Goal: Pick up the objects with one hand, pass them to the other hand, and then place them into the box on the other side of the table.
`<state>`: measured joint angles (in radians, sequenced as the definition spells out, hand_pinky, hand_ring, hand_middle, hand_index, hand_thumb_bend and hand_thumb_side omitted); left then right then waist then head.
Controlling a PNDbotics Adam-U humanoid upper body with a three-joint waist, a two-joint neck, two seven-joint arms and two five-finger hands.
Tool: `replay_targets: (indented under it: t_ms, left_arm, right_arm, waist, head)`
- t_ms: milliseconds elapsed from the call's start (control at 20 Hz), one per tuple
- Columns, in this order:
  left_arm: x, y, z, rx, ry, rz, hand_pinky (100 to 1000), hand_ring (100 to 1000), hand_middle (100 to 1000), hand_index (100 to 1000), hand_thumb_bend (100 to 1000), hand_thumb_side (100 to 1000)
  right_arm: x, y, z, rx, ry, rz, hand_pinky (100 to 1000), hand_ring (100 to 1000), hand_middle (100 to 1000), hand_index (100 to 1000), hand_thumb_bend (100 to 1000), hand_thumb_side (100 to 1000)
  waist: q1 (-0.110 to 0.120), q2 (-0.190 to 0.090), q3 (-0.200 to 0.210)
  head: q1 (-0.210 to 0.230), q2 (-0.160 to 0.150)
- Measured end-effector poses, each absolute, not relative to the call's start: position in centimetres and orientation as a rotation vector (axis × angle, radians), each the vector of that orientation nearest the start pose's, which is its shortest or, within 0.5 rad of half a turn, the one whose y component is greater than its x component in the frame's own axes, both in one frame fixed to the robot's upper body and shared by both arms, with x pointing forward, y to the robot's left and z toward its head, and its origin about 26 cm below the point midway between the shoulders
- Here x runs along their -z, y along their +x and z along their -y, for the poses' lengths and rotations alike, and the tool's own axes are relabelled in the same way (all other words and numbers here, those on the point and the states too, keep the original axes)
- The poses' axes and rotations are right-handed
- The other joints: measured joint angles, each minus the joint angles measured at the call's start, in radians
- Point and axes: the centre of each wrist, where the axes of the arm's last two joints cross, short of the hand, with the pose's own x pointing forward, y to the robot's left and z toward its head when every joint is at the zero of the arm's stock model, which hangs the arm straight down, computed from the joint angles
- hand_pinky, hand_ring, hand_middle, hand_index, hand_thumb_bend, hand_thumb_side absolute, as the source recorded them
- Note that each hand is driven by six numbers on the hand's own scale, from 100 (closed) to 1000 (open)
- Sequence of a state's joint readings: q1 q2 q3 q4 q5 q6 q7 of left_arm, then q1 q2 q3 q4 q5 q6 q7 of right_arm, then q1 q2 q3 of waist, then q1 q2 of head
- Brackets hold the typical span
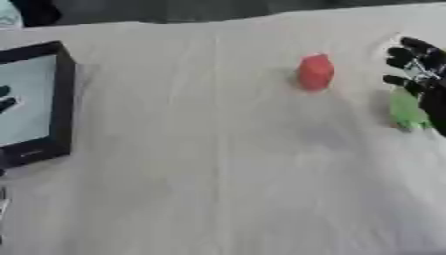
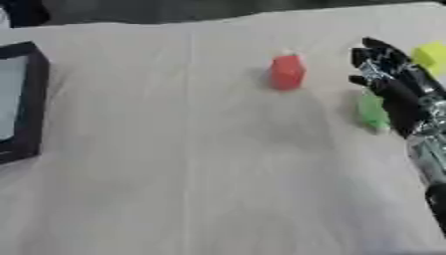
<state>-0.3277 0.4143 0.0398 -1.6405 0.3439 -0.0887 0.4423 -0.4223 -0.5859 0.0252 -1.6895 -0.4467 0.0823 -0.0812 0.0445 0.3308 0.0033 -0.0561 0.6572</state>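
A red object [image 1: 314, 72] stands on the pale cloth right of the middle. A green object [image 2: 372, 110] lies further right, with a yellow object [image 2: 431, 54] beyond it near the right edge. My right hand [image 2: 396, 94] comes in from the right and hovers just over the green object's right side, partly hiding it. Its fingers [image 2: 375, 55] are spread and point away from me, holding nothing. The black-framed box [image 1: 62, 89] with a pale inside sits at the far left. Dark finger-like shapes of my left hand [image 1: 5, 98] show at the left edge over the box.
The cloth-covered table [image 1: 200, 164] stretches wide between the box and the objects. A dark strip runs along the table's far edge [image 2: 174, 12].
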Motion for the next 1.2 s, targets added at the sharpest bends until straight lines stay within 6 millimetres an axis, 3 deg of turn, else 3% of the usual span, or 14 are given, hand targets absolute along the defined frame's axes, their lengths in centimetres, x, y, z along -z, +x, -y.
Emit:
replay_targets:
  t_ms: [700,900,1200]
  left_arm:
    - [-14.1,34.5,-31.5,-0.323,0.247,2.035,730,682,668,842,624,528]
    - [-13.9,34.4,-31.6,-0.323,0.250,2.030,730,682,668,841,622,529]
    - [-13.8,34.4,-31.7,-0.320,0.252,2.024,728,681,667,840,619,530]
  right_arm:
    - [-21.7,35.0,32.5,-0.254,-0.070,2.013,846,930,841,917,262,445]
    - [-24.2,34.9,34.1,-0.466,-0.244,1.967,849,936,857,915,292,440]
    - [-27.4,34.7,36.9,-0.867,-0.451,1.761,872,951,884,926,345,395]
  waist:
    - [0.008,0.000,-0.005]
    - [0.005,0.000,-0.008]
    - [-0.001,-0.001,-0.017]
  head:
    - [-0.013,0.000]
    - [-0.013,0.004]
    - [-0.018,0.009]
